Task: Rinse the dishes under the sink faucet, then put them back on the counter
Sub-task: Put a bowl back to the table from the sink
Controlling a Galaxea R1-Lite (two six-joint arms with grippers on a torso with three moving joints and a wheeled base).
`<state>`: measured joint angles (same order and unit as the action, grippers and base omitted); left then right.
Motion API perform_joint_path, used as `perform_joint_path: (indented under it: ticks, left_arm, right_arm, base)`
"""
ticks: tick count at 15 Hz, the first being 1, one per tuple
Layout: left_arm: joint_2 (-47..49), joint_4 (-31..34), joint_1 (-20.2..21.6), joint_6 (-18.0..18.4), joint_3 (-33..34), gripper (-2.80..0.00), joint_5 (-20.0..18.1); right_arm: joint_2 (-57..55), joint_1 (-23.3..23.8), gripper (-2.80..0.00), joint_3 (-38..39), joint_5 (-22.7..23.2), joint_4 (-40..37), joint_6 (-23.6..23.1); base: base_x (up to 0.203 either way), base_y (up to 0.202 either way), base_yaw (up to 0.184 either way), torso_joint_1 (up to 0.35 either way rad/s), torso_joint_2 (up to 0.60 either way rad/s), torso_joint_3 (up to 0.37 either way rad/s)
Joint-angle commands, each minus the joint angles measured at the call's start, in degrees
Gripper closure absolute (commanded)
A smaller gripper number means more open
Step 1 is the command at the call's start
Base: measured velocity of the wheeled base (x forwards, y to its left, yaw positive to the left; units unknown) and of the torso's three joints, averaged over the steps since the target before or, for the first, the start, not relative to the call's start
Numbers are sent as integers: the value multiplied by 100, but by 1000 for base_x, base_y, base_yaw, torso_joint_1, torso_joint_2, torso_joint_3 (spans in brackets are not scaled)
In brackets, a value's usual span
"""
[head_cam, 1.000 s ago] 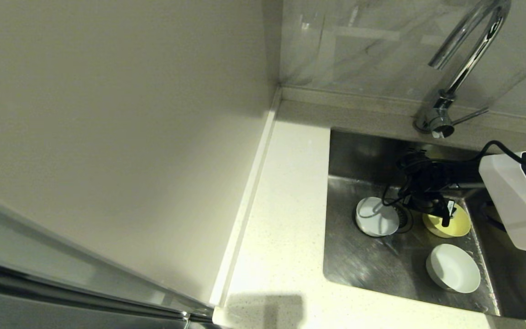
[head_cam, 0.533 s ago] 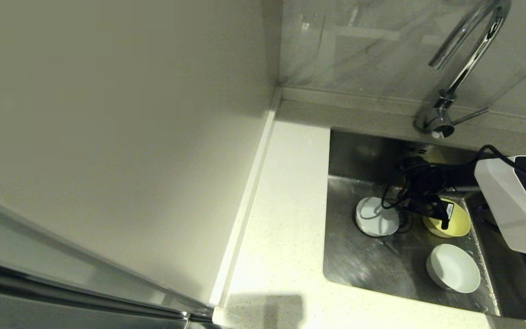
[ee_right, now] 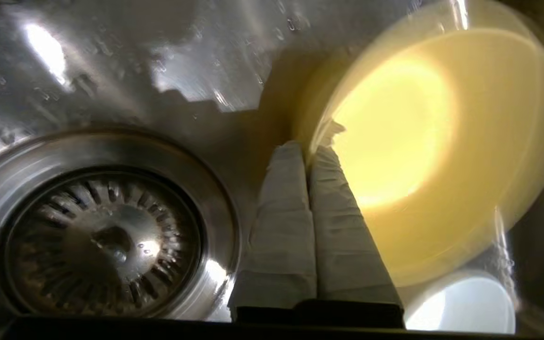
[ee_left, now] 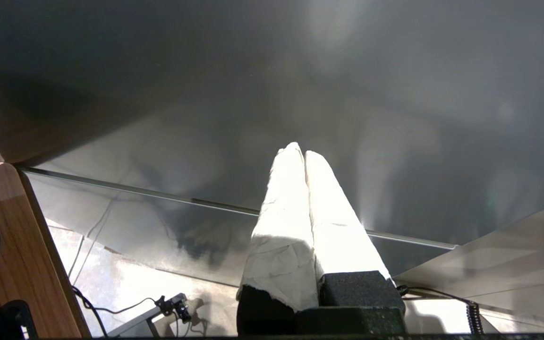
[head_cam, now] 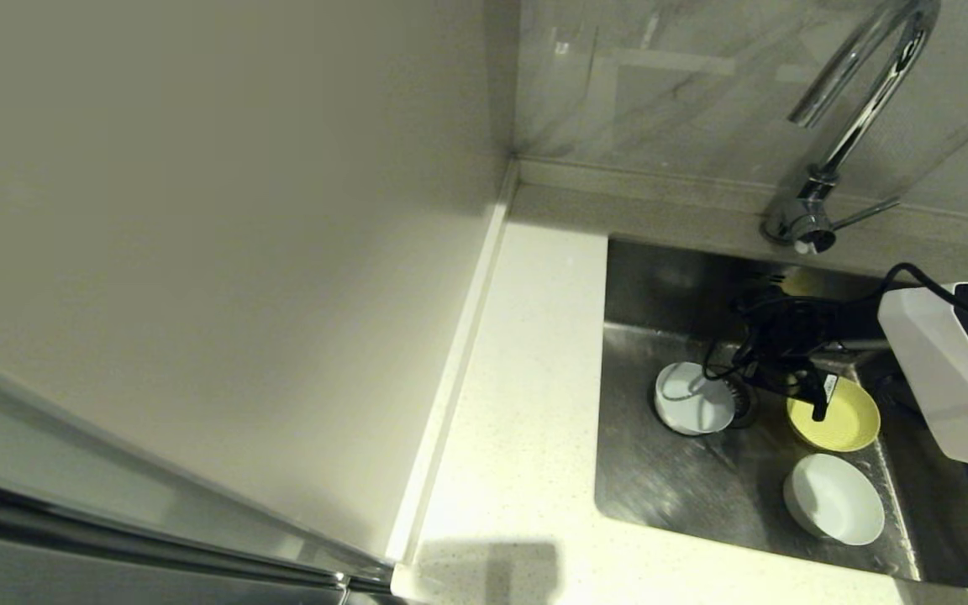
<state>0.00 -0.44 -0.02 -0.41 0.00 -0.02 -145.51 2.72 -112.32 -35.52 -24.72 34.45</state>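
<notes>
The right end effector (ee_right: pixel 307 151) sits low in the sink (head_cam: pixel 669 496), its fingers pinched together on the rim of the yellow bowl (head_cam: pixel 841 423), which looks tilted. The drain strainer (ee_right: pixel 102 238) lies just beside it, the bluish-white bowl (head_cam: pixel 690 399) beyond that, and the white bowl (head_cam: pixel 835 498) near on the other side. Such a thin rim pinch on wet ware may slip, dropping the bowl. The faucet (head_cam: pixel 858 109) stands above. The speckled white countertop (head_cam: pixel 518 403) meets a plain wall. The left end effector (ee_left: pixel 304 158), fingers together and empty, is parked away.
</notes>
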Motion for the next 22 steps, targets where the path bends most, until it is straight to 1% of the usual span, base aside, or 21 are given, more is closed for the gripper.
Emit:
perform_joint_path:
  ticks: [1, 3, 6, 9, 10, 13, 15, 17, 19, 20, 21, 22]
  left_arm:
    - [-5, 0, -2, -2, 18, 0, 2]
    - [-4, 0, 0, -2, 18, 0, 2]
    - [0, 0, 2, -2, 18, 0, 2]
    - [-3, 0, 0, -2, 18, 0, 2]
    - [-9, 0, 2, -2, 18, 0, 2]
    - [-2, 0, -6, -2, 18, 0, 2]
    - [0, 0, 2, -2, 18, 0, 2]
    - [0, 0, 1, -2, 18, 0, 2]
    - [-9, 0, 2, -2, 18, 0, 2]
    - [0, 0, -2, -2, 18, 0, 2]
    - [0, 0, -6, -2, 18, 0, 2]
    - [0, 0, -4, -2, 18, 0, 2]
  right_arm:
    - [93, 1, 0, 9, 61, 2, 101]
    - [217, -7, 0, 15, 297, 3, 183]
    - [694, -8, 0, 200, 900, -6, 454]
    - [1411, 33, 0, 727, 1821, -8, 815]
    - [1712, 80, 0, 947, 2294, -11, 918]
    - [2708, 448, 0, 1652, 3996, -14, 1202]
    - [3269, 945, 0, 2069, 5611, -26, 1324]
    - [3569, 1618, 0, 2336, 7541, -172, 1481]
    - [3645, 2271, 0, 2434, 9318, -546, 1708]
    - [3605, 2529, 0, 2453, 10041, -842, 1828]
    - [3521, 2683, 0, 2458, 10661, -1123, 1954]
    - [3395, 2817, 0, 2470, 11405, -1326, 2055]
  base:
    - [0, 0, 0, 0, 0, 0]
    - [0, 0, 0, 0, 0, 0]
    - [0, 0, 0, 0, 0, 0]
    - [0, 0, 0, 0, 0, 0]
    - [0, 0, 0, 0, 0, 0]
    - [0, 0, 0, 0, 0, 0]
    - [0, 0, 0, 0, 0, 0]
    - [0, 0, 0, 0, 0, 0]
    - [0, 0, 0, 0, 0, 0]
    - [0, 0, 0, 0, 0, 0]
    - [0, 0, 0, 0, 0, 0]
    - [0, 0, 0, 0, 0, 0]
